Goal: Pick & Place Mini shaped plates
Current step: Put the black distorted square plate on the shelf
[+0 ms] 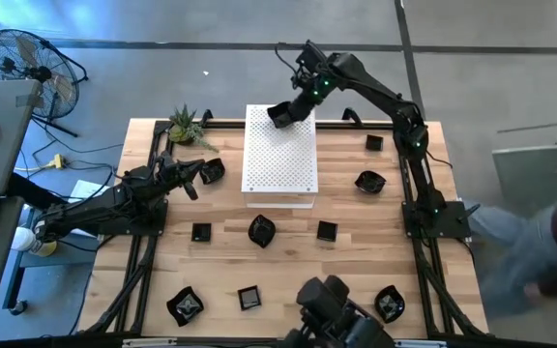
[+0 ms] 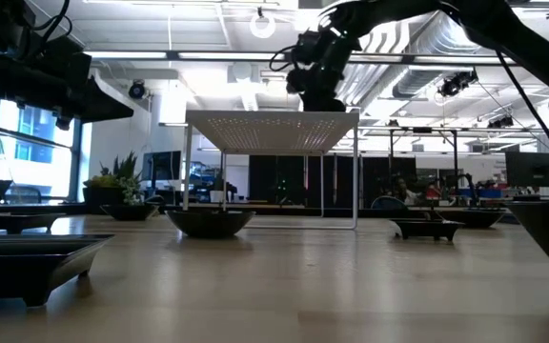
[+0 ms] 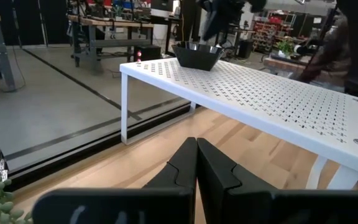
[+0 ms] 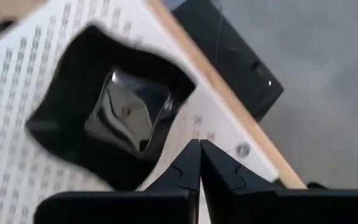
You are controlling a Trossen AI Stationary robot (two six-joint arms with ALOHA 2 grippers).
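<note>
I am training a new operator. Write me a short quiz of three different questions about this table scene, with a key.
1. True or false: a plate sits on the white board.
2. Which gripper is nearest that plate: A) left B) right?
3. Fill in: the green plant stands near the table's far ____ corner, seen from above.

Key: 1 true. 2 B: the right gripper is above the board's far edge, shut and empty; the left gripper waits shut beside the board. 3 left.
</note>
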